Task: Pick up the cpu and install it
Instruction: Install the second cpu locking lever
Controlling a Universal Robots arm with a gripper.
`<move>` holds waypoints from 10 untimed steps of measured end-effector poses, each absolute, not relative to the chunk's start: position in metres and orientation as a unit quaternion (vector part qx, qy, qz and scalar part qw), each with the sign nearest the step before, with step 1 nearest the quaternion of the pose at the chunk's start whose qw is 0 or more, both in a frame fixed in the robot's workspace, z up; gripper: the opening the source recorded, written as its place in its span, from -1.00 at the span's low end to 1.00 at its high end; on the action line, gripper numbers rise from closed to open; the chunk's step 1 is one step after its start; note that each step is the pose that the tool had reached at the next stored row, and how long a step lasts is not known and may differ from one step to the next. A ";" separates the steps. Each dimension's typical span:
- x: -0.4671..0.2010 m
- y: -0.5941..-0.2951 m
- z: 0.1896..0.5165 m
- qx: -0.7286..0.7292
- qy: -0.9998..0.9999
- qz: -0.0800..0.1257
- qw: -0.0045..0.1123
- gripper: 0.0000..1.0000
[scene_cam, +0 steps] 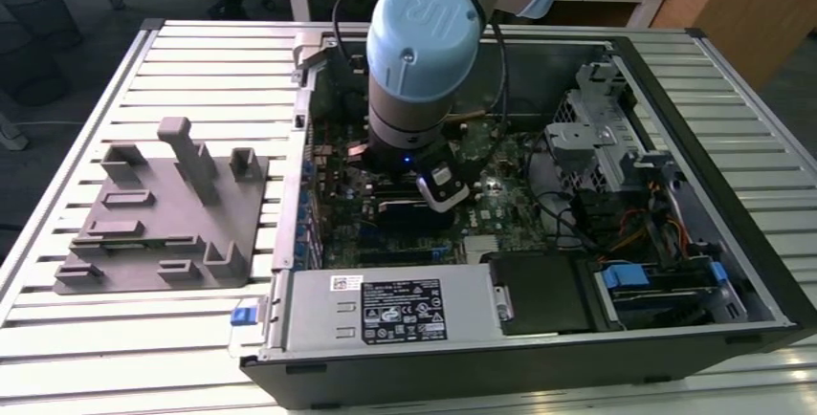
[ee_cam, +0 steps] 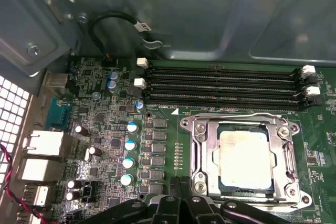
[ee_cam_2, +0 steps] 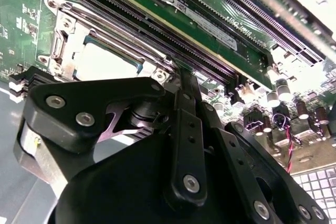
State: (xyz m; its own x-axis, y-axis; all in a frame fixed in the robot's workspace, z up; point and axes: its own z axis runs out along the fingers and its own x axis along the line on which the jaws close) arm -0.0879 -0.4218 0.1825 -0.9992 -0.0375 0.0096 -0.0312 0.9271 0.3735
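The cpu (ee_cam: 245,158) lies flat in the motherboard socket, its silvery-white top facing up inside the metal socket frame (ee_cam: 202,145). It shows again in the second wrist view as the pale square cpu (ee_cam_2: 107,61) inside the same frame (ee_cam_2: 63,24). My gripper (ee_cam: 180,184) hovers just beside the socket's edge with its black fingers pressed together and nothing between them. In the second wrist view the gripper (ee_cam_2: 184,80) sits close over the frame's corner. In the exterior view the arm (scene_cam: 415,61) reaches down into the open computer case.
Black memory slots (ee_cam: 220,85) run along the socket's far side. Capacitors (ee_cam: 128,145) and rear ports (ee_cam: 42,145) stand nearby. The case holds a power supply (scene_cam: 383,310) and a drive cage (scene_cam: 600,138). A grey fixture block (scene_cam: 166,214) rests on the slatted table.
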 end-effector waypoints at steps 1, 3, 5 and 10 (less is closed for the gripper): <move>-0.088 -0.421 0.182 0.017 -0.981 -0.191 0.008 -0.79; -0.087 -0.421 0.183 0.018 -0.981 -0.192 0.008 -0.79; -0.087 -0.420 0.185 0.018 -0.981 -0.194 0.007 -0.79; -0.088 -0.421 0.191 0.018 -0.981 -0.193 0.007 -0.79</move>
